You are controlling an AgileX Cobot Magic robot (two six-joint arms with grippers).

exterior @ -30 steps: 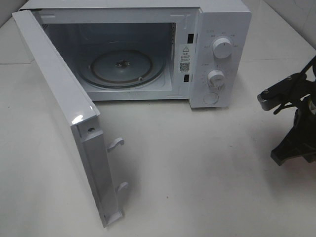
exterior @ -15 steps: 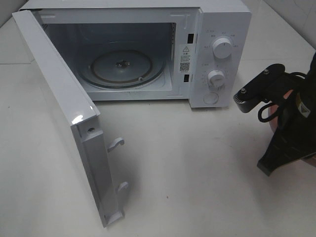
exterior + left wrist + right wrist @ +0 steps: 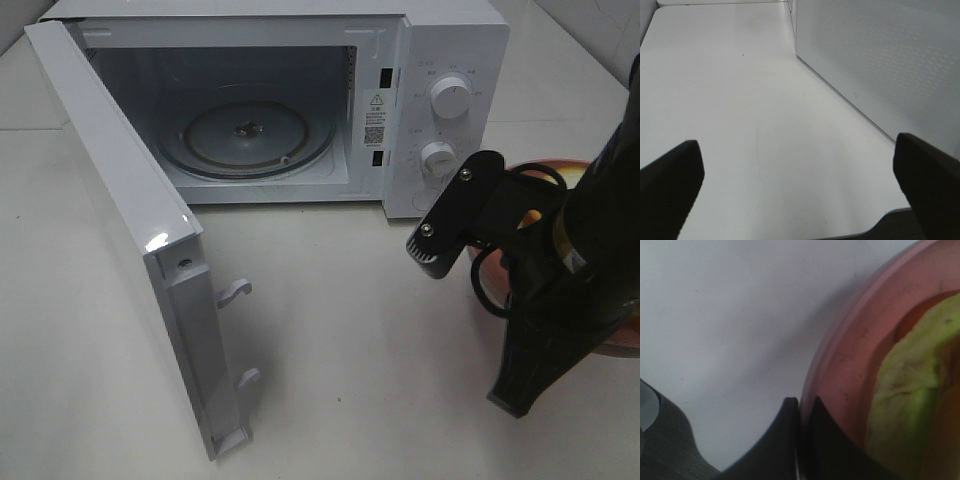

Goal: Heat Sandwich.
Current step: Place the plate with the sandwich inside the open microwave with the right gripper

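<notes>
- My right gripper: fingers pressed together with barely a seam between them, pinched on the rim of the plate.
- The plate is pink and round. In the right wrist view it fills the right side of the frame, and its rim runs down into the seam between my fingers.
- The sandwich sits on that plate at the right edge of the wrist frame. I can see green lettuce and some yellow-tan bread; it is blurry and cut off by the frame.
- In the high view my right arm covers the right side of the frame. The plate pokes out behind and under it, and the sandwich is mostly hidden there.
- I can't tell whether the plate is lifted or resting on the table.
- My left gripper: fingers spread wide, one in the lower left corner and one in the lower right of the wrist frame. There is nothing between them, just white table below.
- A white dotted panel is at the upper right of the left wrist frame, near my left gripper and not touching it.
- The microwave is at the top centre of the high view. Its door is swung wide open to the left.
- The glass turntable inside is bare.
- Two knobs are on the panel, just left of my right arm.
</notes>
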